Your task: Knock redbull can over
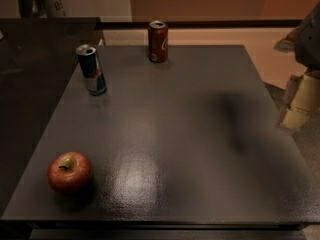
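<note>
The redbull can (91, 70) is a slim blue and silver can. It stands upright on the dark grey table (175, 149), near the far left edge. My gripper (298, 104) shows at the right edge of the view, beyond the table's right side, pale yellowish below a grey arm part (310, 34). It is far to the right of the can and touches nothing that I can see.
A red cola can (158, 41) stands upright at the table's far edge, right of the redbull can. A red apple (69, 172) sits near the front left corner. A dark surface (30, 59) adjoins the table's left side. The arm's shadow (235, 119) falls right of centre.
</note>
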Action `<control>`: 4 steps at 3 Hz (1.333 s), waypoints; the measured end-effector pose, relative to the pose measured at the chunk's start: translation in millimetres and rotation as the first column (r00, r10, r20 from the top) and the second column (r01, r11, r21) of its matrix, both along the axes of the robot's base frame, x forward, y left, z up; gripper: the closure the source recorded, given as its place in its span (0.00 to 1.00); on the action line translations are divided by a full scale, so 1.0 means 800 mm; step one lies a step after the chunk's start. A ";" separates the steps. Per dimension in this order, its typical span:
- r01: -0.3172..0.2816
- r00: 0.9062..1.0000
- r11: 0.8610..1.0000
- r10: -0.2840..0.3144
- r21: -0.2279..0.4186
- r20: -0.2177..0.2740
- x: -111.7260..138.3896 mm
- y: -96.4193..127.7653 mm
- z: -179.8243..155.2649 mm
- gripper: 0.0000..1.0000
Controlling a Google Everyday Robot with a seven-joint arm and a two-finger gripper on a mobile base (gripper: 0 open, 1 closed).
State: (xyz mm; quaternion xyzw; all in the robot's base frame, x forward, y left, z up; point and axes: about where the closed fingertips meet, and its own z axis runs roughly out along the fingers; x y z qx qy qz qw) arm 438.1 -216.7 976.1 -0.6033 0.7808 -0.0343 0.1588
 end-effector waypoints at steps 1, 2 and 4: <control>0.000 1.000 1.000 0.000 0.000 0.000 0.000 0.000 0.000 0.00; -0.022 1.000 1.000 0.022 0.008 0.004 0.003 0.008 0.003 0.00; -0.110 0.994 0.986 0.108 0.127 0.024 0.032 0.078 -0.011 0.00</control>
